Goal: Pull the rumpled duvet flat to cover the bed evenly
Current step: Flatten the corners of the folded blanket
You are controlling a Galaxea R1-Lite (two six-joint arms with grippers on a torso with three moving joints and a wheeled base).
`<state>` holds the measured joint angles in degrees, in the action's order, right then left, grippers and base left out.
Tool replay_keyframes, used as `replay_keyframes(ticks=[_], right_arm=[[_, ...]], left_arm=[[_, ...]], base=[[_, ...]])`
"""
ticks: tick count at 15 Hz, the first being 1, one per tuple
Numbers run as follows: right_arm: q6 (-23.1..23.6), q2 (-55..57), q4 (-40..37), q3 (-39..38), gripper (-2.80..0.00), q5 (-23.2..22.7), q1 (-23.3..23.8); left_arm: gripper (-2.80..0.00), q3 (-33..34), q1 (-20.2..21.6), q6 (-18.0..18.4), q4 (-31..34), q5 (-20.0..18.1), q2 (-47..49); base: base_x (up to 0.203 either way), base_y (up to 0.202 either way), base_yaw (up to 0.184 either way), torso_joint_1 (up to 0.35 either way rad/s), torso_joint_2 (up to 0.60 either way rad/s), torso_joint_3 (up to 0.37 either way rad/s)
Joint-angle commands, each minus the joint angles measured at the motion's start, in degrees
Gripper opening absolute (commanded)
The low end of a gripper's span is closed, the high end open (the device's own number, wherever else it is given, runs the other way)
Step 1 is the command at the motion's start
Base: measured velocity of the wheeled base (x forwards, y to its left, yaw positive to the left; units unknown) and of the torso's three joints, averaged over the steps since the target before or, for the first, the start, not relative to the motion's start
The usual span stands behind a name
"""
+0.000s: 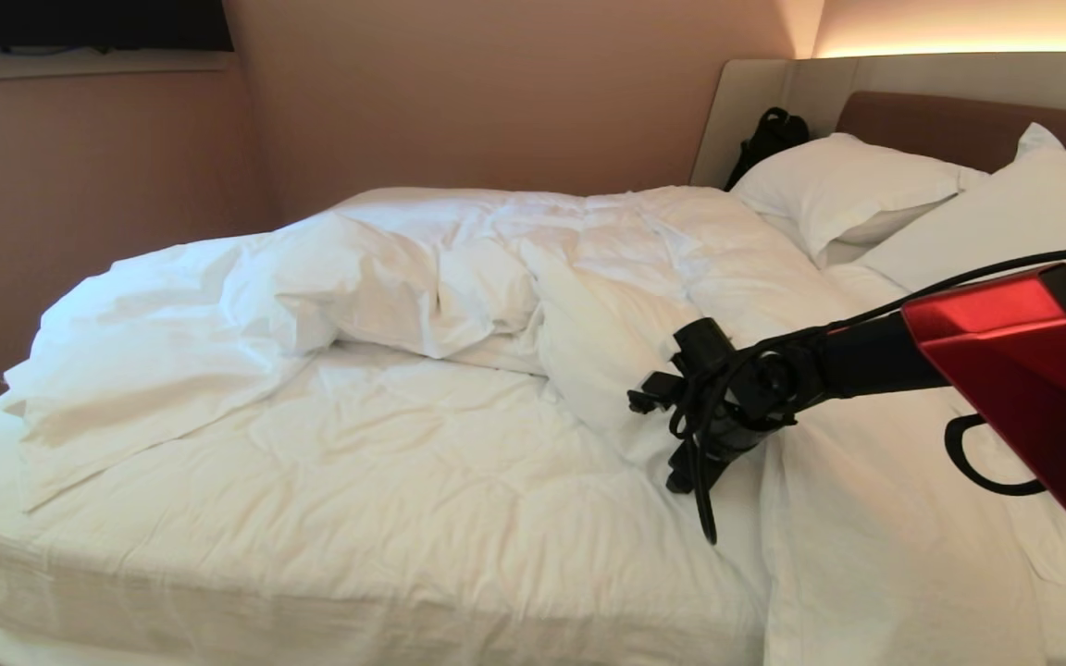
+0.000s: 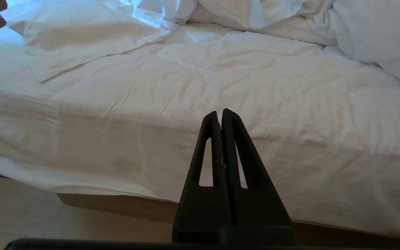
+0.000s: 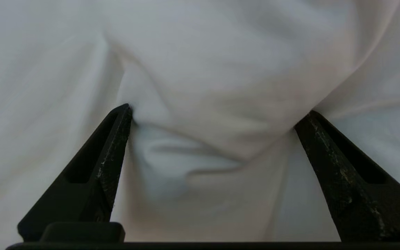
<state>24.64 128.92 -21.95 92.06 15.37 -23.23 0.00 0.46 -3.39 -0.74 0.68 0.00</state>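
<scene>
The duvet (image 1: 459,268) lies bunched in a rumpled ridge across the far half of the bed (image 1: 357,499), with a flatter flap trailing toward the left corner. My right gripper (image 1: 672,439) reaches in from the right and sits low on the duvet's near fold. In the right wrist view this gripper (image 3: 219,111) is open, its fingertips (image 3: 116,146) pressed against a bulge of duvet (image 3: 221,69) that fills the gap between them. My left gripper (image 2: 220,111) is shut and empty, held off the bed's near side (image 2: 116,139), pointing at the mattress edge.
Two white pillows (image 1: 848,185) (image 1: 1005,222) lean on the headboard (image 1: 959,120) at the far right. A black bag (image 1: 769,139) rests by the headboard's corner. The pink wall (image 1: 107,166) runs close behind the bed. The brown plinth (image 2: 116,205) and pale floor (image 2: 30,215) lie below the mattress.
</scene>
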Motion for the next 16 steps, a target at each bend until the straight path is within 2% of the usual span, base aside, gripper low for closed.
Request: replay_keyframes(ticks=[1,2,13,15,16], right_arm=[[-0.1,2.0,1.9,0.0,0.0,0.0,1.6],[-0.2,2.0,2.0,0.0,-2.8,0.0,1.9],[-3.9,-3.1,1.4,-0.4,-2.8,-0.6,2.1],[-4.2,-6.9,0.0,-1.8,-2.8,-2.1,2.0],[-4.3,-9.3,-1.4,-2.7,-2.8,-4.4,1.9]], left_arm=[[-2.8,0.0,0.1,0.0,0.0,0.0,0.1],[-2.8,0.0,0.1,0.0,0.0,0.0,0.1],[-2.8,0.0,0.1,0.0,0.0,0.0,0.1],[-2.8,0.0,0.1,0.0,0.0,0.0,0.1],[-2.8,0.0,0.1,0.0,0.0,0.0,0.1]], base=[[0.0,0.0,0.0,0.0,0.0,0.0],[0.0,0.0,0.0,0.0,0.0,0.0],[0.0,0.0,0.0,0.0,0.0,0.0],[0.0,0.0,0.0,0.0,0.0,0.0],[0.0,0.0,0.0,0.0,0.0,0.0]])
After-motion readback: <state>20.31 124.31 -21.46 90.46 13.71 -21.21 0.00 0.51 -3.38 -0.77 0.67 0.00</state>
